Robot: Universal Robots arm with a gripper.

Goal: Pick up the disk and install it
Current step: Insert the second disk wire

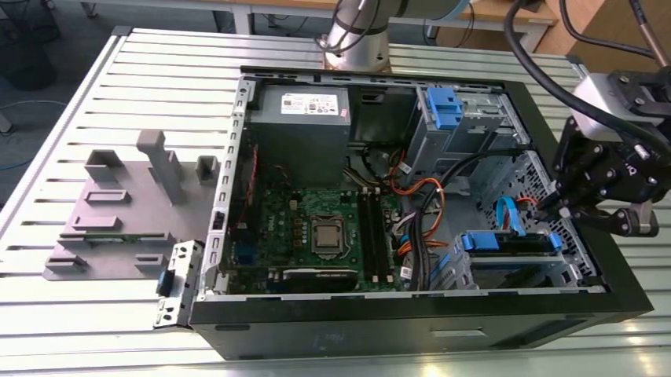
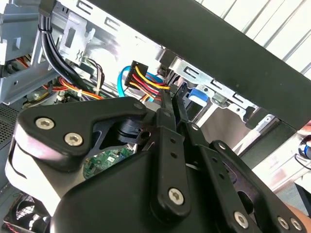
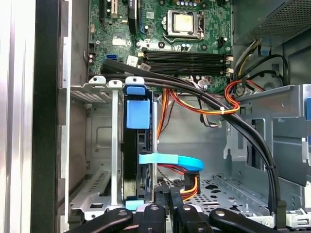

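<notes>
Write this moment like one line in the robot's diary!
pincer: over drive bay, fingers together | disk: seated upright in cage | stand: outside case

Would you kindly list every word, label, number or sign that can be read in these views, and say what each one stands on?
No text here can be quoted.
Power supply's white label: printed, too small to read.
Motherboard: white markings, too blurred to read.
Processor: markings too faint to read.
Small green circuit board: nothing legible.
Case front panel: faint mark, illegible.
Disk, edge-on in its bay: no print visible.
</notes>
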